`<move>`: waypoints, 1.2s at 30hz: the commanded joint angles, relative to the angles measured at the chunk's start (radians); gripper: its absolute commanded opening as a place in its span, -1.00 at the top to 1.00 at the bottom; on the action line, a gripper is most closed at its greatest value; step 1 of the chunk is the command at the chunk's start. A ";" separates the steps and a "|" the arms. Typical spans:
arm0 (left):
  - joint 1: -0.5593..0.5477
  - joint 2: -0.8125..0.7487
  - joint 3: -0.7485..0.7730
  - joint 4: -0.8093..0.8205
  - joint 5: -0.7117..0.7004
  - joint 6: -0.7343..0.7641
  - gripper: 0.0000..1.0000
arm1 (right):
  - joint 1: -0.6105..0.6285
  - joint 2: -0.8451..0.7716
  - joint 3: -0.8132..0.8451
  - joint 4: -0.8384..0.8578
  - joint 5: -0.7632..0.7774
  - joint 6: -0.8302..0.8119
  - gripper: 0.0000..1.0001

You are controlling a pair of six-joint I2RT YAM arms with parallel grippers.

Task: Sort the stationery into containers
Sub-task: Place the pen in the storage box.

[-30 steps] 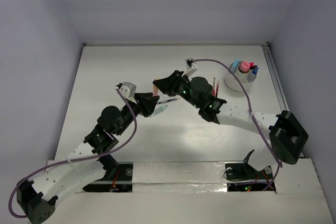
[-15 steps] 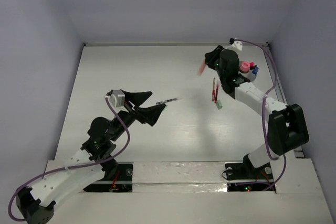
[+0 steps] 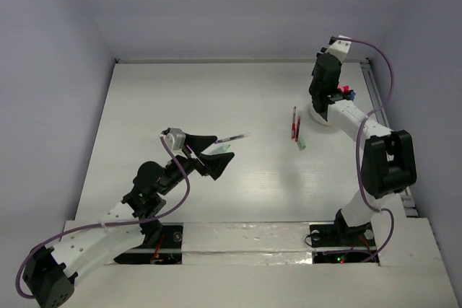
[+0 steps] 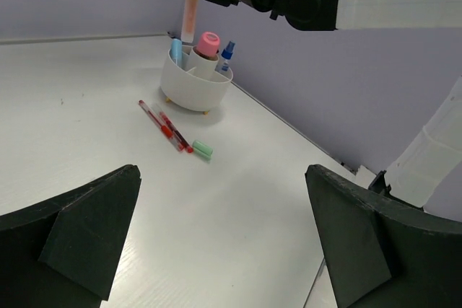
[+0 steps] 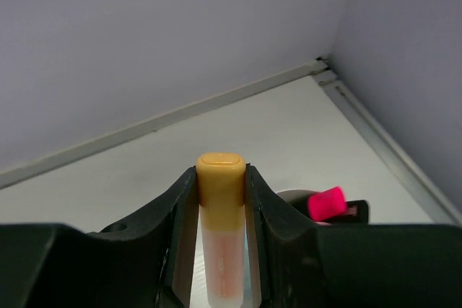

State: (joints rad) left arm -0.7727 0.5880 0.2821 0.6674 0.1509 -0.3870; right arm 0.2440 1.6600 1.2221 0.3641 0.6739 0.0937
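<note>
My right gripper [image 5: 221,178] is shut on an orange marker [image 5: 221,210], which hangs upright just above the white cup [image 4: 196,88]. A pink marker [image 4: 208,42], a blue marker [image 4: 176,50] and a small blue item [image 4: 228,50] stand in the cup. Two red pens [image 3: 294,122] and a pale-green marker [image 3: 301,143] lie left of the cup [image 3: 323,115]. My left gripper [image 3: 215,151] is wide open and holds nothing, high over mid-table. A thin grey pen [image 3: 234,137] lies just beyond it, and a pale-green piece [image 3: 224,148] shows at its fingertips.
The right arm [image 3: 357,124] arcs along the table's right edge to the cup. The back wall and a rail [image 3: 375,95] close off the far right corner behind the cup.
The right gripper carried the orange marker from mid-table to above the cup. The left gripper opened wide and stayed near mid-table.
</note>
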 commanded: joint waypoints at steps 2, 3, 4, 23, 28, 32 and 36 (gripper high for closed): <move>-0.002 -0.019 -0.012 0.084 0.015 0.005 -0.98 | -0.014 0.064 0.063 0.105 0.088 -0.155 1.00; -0.002 -0.023 -0.015 0.084 0.018 0.005 -0.98 | -0.014 0.092 0.068 0.111 0.104 -0.178 1.00; -0.002 -0.025 -0.017 0.083 0.018 0.005 -0.98 | -0.014 0.092 0.074 0.119 0.108 -0.189 1.00; -0.002 -0.031 -0.020 0.084 0.015 0.000 -0.98 | -0.023 0.144 -0.025 0.087 0.101 -0.062 0.93; -0.002 -0.031 -0.020 0.083 0.012 -0.001 -0.98 | -0.023 0.126 -0.035 0.075 0.075 -0.058 0.72; -0.002 -0.031 -0.020 0.080 0.007 -0.003 -0.98 | -0.023 0.098 -0.047 0.073 0.067 -0.060 0.43; -0.002 -0.033 -0.020 0.080 0.007 -0.003 -0.98 | -0.023 0.057 -0.042 0.041 0.049 -0.051 -0.09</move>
State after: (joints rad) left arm -0.7727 0.5606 0.2680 0.6842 0.1501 -0.3870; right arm 0.2279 1.7950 1.1767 0.3878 0.7277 0.0273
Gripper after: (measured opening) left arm 0.989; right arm 0.503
